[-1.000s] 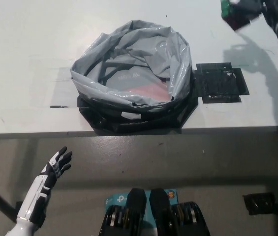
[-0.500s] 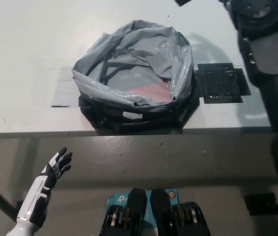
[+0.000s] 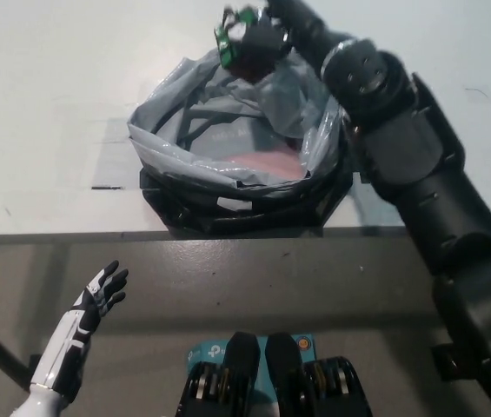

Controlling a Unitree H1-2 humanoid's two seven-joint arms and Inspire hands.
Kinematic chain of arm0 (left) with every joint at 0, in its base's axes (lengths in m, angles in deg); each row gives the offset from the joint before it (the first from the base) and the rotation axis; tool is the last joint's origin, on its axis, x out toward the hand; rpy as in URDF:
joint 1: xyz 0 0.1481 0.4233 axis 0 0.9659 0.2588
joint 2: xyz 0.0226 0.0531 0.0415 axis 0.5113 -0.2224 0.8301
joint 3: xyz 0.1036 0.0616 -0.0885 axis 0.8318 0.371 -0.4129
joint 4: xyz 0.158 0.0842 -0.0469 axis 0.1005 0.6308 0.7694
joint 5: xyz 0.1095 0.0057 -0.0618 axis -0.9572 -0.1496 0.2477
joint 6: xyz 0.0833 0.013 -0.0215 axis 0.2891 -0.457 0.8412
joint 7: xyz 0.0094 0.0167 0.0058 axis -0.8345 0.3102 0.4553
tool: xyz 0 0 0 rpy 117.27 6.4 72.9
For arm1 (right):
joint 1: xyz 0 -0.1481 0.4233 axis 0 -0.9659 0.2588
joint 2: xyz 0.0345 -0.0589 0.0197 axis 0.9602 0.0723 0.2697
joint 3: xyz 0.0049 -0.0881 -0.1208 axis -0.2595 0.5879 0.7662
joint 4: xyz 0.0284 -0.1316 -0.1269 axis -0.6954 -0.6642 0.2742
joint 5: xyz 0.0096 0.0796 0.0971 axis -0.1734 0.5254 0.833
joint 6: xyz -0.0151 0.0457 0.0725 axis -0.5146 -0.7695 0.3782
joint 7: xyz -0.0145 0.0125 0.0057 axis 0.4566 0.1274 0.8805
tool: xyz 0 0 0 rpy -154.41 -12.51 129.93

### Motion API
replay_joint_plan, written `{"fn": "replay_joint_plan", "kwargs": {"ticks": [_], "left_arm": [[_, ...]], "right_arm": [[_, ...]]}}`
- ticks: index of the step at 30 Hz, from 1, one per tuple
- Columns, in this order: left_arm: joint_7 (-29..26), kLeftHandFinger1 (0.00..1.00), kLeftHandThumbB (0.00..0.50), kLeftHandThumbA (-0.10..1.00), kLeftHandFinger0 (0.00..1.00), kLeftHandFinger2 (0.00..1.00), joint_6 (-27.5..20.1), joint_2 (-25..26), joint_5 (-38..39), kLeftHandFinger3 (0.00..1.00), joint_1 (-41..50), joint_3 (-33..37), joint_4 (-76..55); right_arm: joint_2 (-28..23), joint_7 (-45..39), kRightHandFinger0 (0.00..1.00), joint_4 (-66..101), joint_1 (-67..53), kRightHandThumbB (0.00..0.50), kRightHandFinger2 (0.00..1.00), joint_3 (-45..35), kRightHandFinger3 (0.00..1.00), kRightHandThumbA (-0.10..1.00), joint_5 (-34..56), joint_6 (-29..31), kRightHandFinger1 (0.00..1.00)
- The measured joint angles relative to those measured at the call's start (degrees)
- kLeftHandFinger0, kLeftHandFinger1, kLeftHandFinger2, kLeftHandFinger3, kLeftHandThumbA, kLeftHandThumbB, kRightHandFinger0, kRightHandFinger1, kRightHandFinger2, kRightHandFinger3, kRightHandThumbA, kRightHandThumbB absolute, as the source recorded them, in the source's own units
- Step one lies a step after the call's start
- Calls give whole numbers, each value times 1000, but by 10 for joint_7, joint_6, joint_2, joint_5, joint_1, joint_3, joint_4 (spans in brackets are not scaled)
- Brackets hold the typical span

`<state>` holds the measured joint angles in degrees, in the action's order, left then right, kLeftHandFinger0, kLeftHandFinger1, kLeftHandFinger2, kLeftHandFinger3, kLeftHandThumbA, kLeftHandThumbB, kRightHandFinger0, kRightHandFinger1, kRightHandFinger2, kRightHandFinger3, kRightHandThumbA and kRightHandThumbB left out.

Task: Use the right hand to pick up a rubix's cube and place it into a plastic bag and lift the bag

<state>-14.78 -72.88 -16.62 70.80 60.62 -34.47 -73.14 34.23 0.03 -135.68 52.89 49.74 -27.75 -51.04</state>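
At the lower left, below the desk's point(image 3: 45, 104) front edge, the white left hand point(image 3: 102, 291) rests idle with its fingers spread apart and nothing in it.

In the middle of the desk sits the plastic bag point(image 3: 315, 130), a grey film with its mouth rolled open wide and propped in a black holder point(image 3: 228, 213). A reddish patch shows at the bottom; what it is cannot be told.

Over the bag's far rim hangs the Rubik's cube point(image 3: 243, 43), dark with green faces, clamped in the black right hand point(image 3: 267, 35). The cube is above the back lip rather than over the centre of the opening.

To do this step well, the hand probably needs to draw the cube nearer, toward the middle of the mouth, and lower it inside before the fingers let go. Released here, it could strike the rim and tumble off behind the bag.

The film is soft, so its edges may fold in if brushed. The black forearm crosses above the bag's right wall, leaving little room there; the left side of the opening and the desk beyond are free.
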Motion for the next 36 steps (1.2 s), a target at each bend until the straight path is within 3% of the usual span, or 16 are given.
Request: {"fn": "replay_joint_plan", "kwargs": {"ticks": [7, 8, 9, 10, 11, 12, 13, 15, 16, 19, 21, 24, 28, 30, 32, 36], "left_arm": [[0, 1000, 316, 1000, 1000, 1000, 3, 0, 0, 1000, -2, 0, 0], [0, 1000, 316, 1000, 1000, 1000, 3, 1, 0, 1000, -2, 0, 0], [0, 1000, 316, 1000, 1000, 1000, 4, 1, 0, 1000, -3, 0, 0], [0, 1000, 317, 1000, 1000, 1000, 4, 1, 0, 1000, -4, 0, 0], [0, 1000, 304, 1000, 1000, 1000, 4, 2, 0, 1000, -5, 0, 0], [0, 1000, 304, 1000, 1000, 1000, 5, 2, 0, 1000, -5, 0, 0], [0, 1000, 304, 1000, 1000, 1000, 6, 3, 0, 1000, -6, 0, 0], [0, 1000, 305, 1000, 1000, 1000, 6, 3, 0, 1000, -6, 0, 0], [0, 1000, 306, 1000, 1000, 1000, 7, 3, 0, 1000, -7, 0, 0], [0, 1000, 316, 1000, 1000, 1000, 8, 3, 0, 1000, -7, 1, 0], [0, 1000, 320, 1000, 1000, 1000, 8, 3, 0, 1000, -7, 1, 0], [0, 1000, 322, 1000, 1000, 1000, 8, 3, 0, 1000, -7, 1, 0], [0, 1000, 312, 1000, 1000, 1000, 8, 3, 0, 1000, -7, 1, 0], [0, 1000, 314, 1000, 1000, 1000, 8, 3, 0, 1000, -7, 1, 0], [0, 1000, 300, 1000, 1000, 1000, 8, 3, 1, 1000, -7, 1, 0], [1, 1000, 290, 1000, 1000, 1000, 8, 3, 1, 1000, -7, 1, 0]], "right_arm": [[5, 20, 104, -66, -18, 145, 946, 43, 911, -100, -24, 24, 569], [5, 22, 163, -76, -18, 178, 1000, 51, 984, -100, -27, 28, 639], [6, 23, 163, -90, -18, 178, 1000, 61, 984, -100, -31, 35, 639], [6, 23, 443, -99, -18, 201, 1000, 65, 1000, 47, -35, 38, 891], [6, 22, 962, -107, -18, 382, 1000, 72, 1000, 469, -38, 39, 1000], [5, 21, 1000, -110, -18, 401, 1000, 76, 1000, 512, -39, 40, 1000], [4, 10, 1000, -118, -17, 401, 1000, 92, 1000, 512, -44, 39, 1000], [2, -7, 1000, -124, -16, 486, 1000, 106, 1000, 639, -48, 39, 1000], [0, -22, 1000, -128, -16, 497, 1000, 115, 1000, 662, -50, 39, 1000], [-6, -55, 1000, -130, -15, 500, 1000, 133, 1000, 827, -54, 44, 1000], [-10, -71, 1000, -128, -14, 500, 1000, 140, 1000, 838, -58, 49, 1000], [-17, -81, 1000, -123, -11, 500, 1000, 141, 1000, 943, -60, 57, 1000], [-30, -81, 1000, -93, -6, 500, 1000, 139, 1000, 978, -63, 73, 1000], [-37, -77, 1000, -68, -3, 500, 1000, 136, 1000, 940, -65, 80, 1000], [-42, -67, 1000, -42, 1, 459, 1000, 128, 1000, 914, -66, 85, 1000], [-51, -40, 1000, 11, 7, 499, 1000, 96, 1000, 931, -66, 99, 1000]]}}
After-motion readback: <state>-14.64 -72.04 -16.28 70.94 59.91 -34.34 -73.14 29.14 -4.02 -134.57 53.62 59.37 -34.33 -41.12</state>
